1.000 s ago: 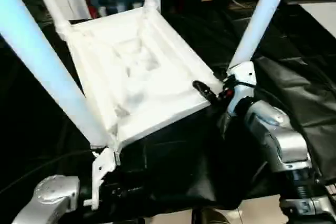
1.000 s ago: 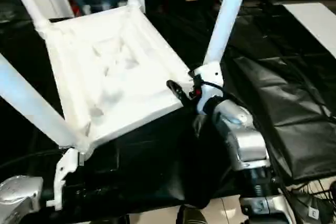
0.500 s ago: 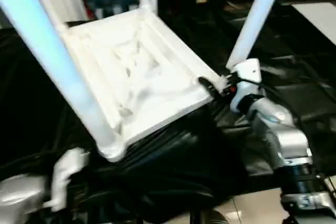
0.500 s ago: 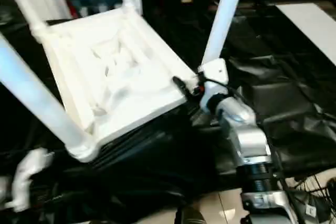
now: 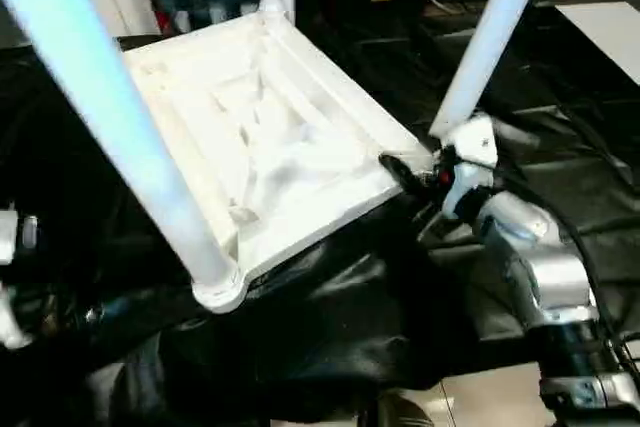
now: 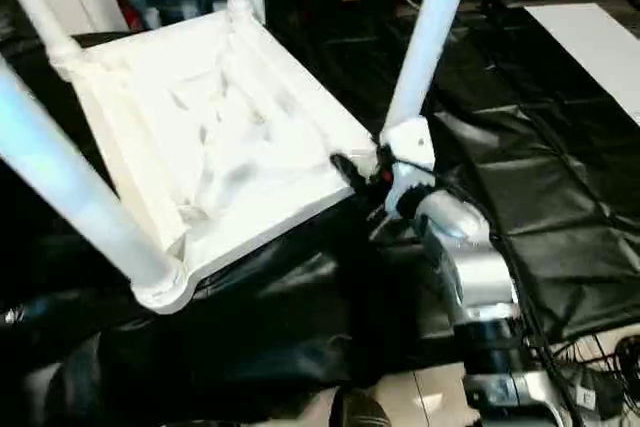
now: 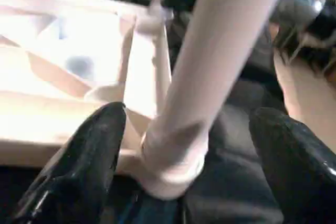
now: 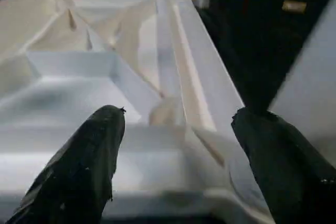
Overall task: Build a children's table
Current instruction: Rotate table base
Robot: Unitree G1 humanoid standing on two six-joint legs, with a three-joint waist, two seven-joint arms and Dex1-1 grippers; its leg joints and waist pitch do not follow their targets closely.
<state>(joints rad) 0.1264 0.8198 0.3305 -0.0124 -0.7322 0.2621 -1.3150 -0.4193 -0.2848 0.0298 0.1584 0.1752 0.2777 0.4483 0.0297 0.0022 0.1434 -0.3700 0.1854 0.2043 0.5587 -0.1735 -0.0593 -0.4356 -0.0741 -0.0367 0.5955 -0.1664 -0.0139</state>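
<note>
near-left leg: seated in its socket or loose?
Seated, apparently: the near-left leg stands in the corner socket of the upturned tabletop, ungripped.

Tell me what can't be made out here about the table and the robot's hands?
- Legs: tops of the near leg and right leg are cut off by the head views' top edge.
- Right corner socket: hidden behind the right gripper in the head views.
- Tabletop: its upper face is turned away; the ribbed underside faces the camera.
- Left gripper: open and drawn back from the near leg in its wrist view, fingers blurred.
</note>
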